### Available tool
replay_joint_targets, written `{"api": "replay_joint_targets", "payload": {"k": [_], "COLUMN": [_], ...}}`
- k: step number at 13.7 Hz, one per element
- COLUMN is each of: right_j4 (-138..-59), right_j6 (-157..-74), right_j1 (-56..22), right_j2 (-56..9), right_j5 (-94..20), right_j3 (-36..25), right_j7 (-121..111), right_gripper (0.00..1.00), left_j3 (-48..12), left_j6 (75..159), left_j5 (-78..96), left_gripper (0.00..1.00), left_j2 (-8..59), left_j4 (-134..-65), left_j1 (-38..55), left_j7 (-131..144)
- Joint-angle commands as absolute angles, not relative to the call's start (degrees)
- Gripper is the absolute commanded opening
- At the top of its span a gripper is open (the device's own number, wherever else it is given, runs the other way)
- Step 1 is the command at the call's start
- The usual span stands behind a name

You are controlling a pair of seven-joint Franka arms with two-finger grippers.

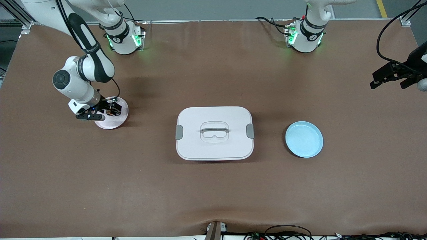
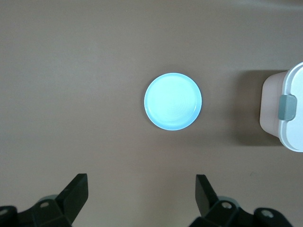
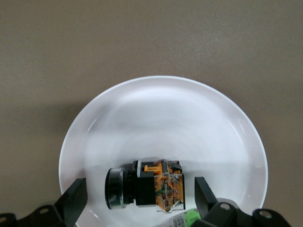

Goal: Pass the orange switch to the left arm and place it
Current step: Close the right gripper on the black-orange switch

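orange switch (image 3: 146,185) | on its side, on pink plate (image 3: 189,123) | white box (image 1: 214,133) | lid latched, mid-table

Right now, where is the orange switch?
The orange switch lies on the pink plate toward the right arm's end of the table, between the open fingers of the right gripper, apart from the box.

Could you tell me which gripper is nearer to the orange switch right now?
The right. The right gripper hangs open just over the orange switch on the pink plate; the left gripper, also open, waits at the left arm's end of the table.
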State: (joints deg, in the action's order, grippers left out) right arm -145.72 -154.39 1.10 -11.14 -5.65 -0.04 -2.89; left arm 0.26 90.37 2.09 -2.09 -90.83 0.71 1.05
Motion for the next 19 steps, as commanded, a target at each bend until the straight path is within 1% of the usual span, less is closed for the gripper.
{"api": "replay_joint_targets", "payload": {"k": [1,6,11,12,13,14,15,16,17,19], "right_j4": [-146.3,-146.3,-146.3,-146.3,-146.2,-146.2,-146.2,-146.2,-146.2,-146.1], "right_j6": [-155.3,-156.7,-156.7,-156.8,-156.7,-156.8,-156.8,-156.8,-156.8,-156.7], "right_j1": [1.0,0.9,0.9,0.8,0.8,0.9,1.0,1.1,1.1,1.3], "right_j2": [-11.7,-13.3,-13.4,-13.4,-13.4,-13.4,-13.4,-13.4,-13.4,-13.2], "right_j5": [-6.9,-6.9,-6.9,-6.9,-6.9,-6.9,-6.9,-6.9,-6.9,-6.9], "right_j3": [0.0,0.0,0.0,0.1,0.1,0.1,0.2,0.2,0.2,0.2], "right_j7": [-4.2,-4.2,-4.2,-4.5,-4.5,-4.4,-4.4,-4.3,-4.2,-4.0], "right_gripper": [1.0,1.0,1.0,0.99,0.9,0.77,0.58,0.27,0.0,0.0], "left_j3": [0.1,0.1,0.1,0.1,0.1,0.1,0.1,0.1,0.1,0.1], "left_j6": [89.3,89.3,89.2,89.3,89.3,89.3,89.3,89.3,89.3,89.2], "left_j5": [1.1,1.1,1.1,1.1,1.1,1.1,1.1,1.1,1.1,1.1], "left_gripper": [1.0,1.0,1.0,1.0,1.0,1.0,1.0,1.0,1.0,1.0], "left_j2": [-1.6,-1.5,-1.5,-1.5,-1.5,-1.5,-1.5,-1.5,-1.5,-1.5], "left_j4": [-89.5,-89.5,-89.5,-89.5,-89.5,-89.5,-89.5,-89.5,-89.5,-89.5], "left_j1": [0.8,0.8,0.8,0.8,0.8,0.9,0.9,0.9,0.9,0.9], "left_j7": [0.5,0.5,0.4,0.4,0.5,0.5,0.5,0.5,0.6,0.6]}}
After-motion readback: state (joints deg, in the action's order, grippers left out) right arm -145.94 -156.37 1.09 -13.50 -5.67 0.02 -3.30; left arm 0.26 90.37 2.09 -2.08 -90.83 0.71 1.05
